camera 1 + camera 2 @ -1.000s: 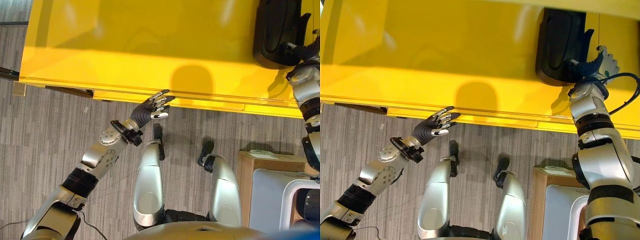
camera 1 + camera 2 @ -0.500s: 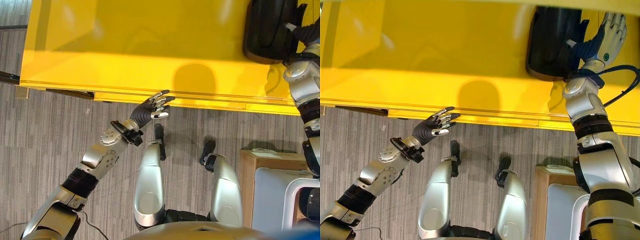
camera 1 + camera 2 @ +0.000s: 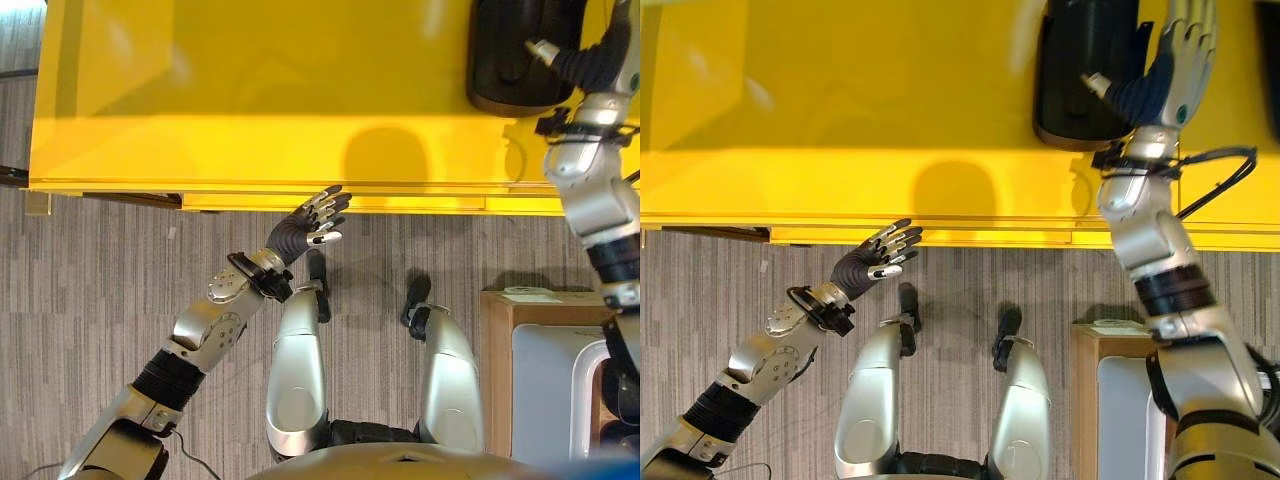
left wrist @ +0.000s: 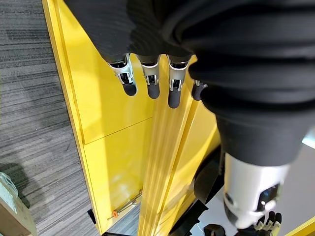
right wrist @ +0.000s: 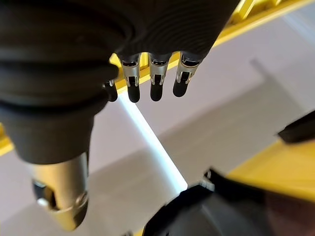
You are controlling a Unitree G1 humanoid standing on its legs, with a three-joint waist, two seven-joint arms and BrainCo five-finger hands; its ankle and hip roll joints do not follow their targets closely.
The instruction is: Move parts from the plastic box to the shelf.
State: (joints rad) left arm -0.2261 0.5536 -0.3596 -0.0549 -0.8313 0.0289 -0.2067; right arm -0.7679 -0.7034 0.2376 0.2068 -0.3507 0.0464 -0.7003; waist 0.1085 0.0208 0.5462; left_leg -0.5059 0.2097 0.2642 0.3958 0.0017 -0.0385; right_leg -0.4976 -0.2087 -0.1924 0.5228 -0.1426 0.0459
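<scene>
Big and bright across the upper scene lies the yellow shelf (image 3: 250, 90), its flat top running wide from the robot's left to its right, its front edge a long yellow lip above the grey striped carpet (image 3: 100, 290).

At the lower right, a pale wooden box (image 3: 1110, 345) stands on the carpet with a white-rimmed plastic box (image 3: 580, 395) just beside it, cut off by the picture's edge; what it holds cannot be seen.

On the shelf top, far to the right, sits the black part (image 3: 1085, 70), a bulky dark piece with a rounded near end, resting flat on the yellow surface and running off the top of the view.

The right hand (image 3: 1175, 65) is up over the shelf, just beside that black part on its right side, palm toward it, fingers straight and spread upward, thumb (image 3: 1097, 84) reaching to the part's edge; nothing is gripped. In the right wrist view the fingers (image 5: 156, 76) hang straight in a row with the dark part below them.

The left hand (image 3: 308, 222) hovers at the shelf's front lip near the middle, fingers loosely extended, fingertips (image 4: 150, 81) close to the yellow edge, holding nothing.
</scene>
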